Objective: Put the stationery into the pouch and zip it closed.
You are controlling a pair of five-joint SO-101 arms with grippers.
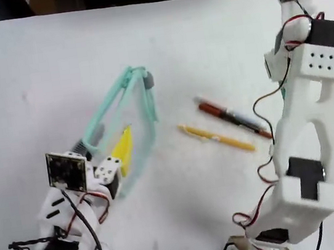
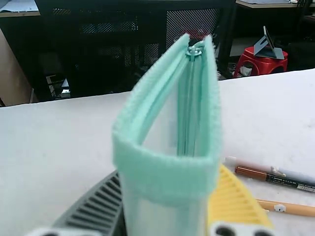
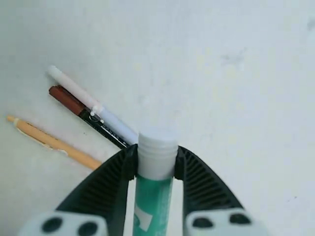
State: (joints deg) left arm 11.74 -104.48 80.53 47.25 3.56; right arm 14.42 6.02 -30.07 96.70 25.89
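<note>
A clear pouch [image 1: 126, 121] with mint-green trim lies on the white table, its mouth gaping. My left gripper [image 1: 107, 144] is shut on the pouch's near end [image 2: 165, 172], with the grey finger [image 2: 96, 209] outside one wall and the yellow finger [image 2: 236, 201] against the other. The zip pull [image 2: 194, 50] sits at the far end. My right gripper [image 3: 156, 157] is shut on a green tube with a white cap [image 3: 156, 150], above the table. On the table lie a white pen [image 1: 228, 114], a brown pen [image 1: 215, 112] and a yellow pen [image 1: 215, 135].
The right arm [image 1: 303, 118] stands over the table's right side, just beyond the pens' ends. Between the pouch and the pens is a strip of bare table [image 1: 172, 161]. The table's far edge [image 1: 137, 3] runs along the back, with dark furniture and a red stool [image 2: 261, 59] behind.
</note>
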